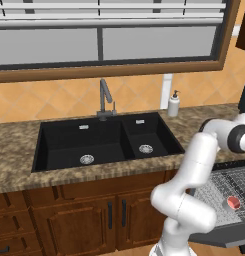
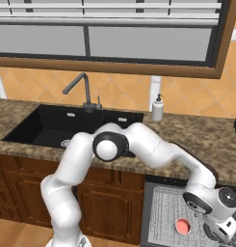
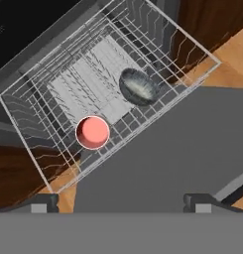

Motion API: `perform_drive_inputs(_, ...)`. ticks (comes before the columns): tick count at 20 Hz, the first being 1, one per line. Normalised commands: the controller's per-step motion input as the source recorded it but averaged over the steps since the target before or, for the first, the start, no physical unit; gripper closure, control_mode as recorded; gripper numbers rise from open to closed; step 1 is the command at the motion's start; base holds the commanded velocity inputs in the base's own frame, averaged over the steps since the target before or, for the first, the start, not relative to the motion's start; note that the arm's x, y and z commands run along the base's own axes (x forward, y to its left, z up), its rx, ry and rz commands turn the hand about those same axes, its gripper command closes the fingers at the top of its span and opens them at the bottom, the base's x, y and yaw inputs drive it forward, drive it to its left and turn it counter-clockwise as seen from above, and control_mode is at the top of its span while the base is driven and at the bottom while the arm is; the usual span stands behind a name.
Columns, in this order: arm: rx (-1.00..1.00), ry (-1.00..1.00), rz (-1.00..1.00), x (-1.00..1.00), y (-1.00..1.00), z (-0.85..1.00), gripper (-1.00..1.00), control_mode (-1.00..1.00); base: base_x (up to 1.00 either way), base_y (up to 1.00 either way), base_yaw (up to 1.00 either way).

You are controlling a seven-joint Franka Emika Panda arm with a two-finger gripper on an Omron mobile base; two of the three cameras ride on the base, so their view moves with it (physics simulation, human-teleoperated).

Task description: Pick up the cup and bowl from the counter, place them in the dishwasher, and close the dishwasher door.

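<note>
Above the rack: the tool hangs over the open dishwasher, looking down into it; its two tips stand far apart with nothing between them, so it is released and empty.
Tool, side look: in the right base view the tool sits low at the frame's corner and is partly cut off.
Cup: the red cup stands in the rack, mouth up, near its front edge; also seen at and.
Bowl: the grey bowl lies in the same rack, well apart from the cup, tilted on its side as far as I can tell.
Door: the dishwasher door lies folded down flat under the rack.
Bench: the bench carries a sink and a soap bottle.
Progress: both dishes look placed; I judge that pushing the rack in and shutting the door is what is left.
Hard to see: the door's far edge and the right end of the bench are cut off.
</note>
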Motion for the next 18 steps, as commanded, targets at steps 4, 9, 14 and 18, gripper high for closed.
perform_drive_inputs(4,0.14,-0.04,-0.33,-0.46,-0.02,0.09,-1.0,-1.0,0.0,0.0,0.0)
perform_drive_inputs(9,0.2,-0.06,-0.51,-0.22,0.0,0.0,-1.0,-1.0,0.0,0.0,0.0)
perform_drive_inputs(14,0.24,-0.11,-0.52,-0.01,0.0,-0.04,-1.0,-1.0,0.0,0.0,0.0)
perform_drive_inputs(18,0.21,-0.14,-0.44,0.0,0.0,-0.27,-1.0,-1.0,0.0,0.0,0.0)
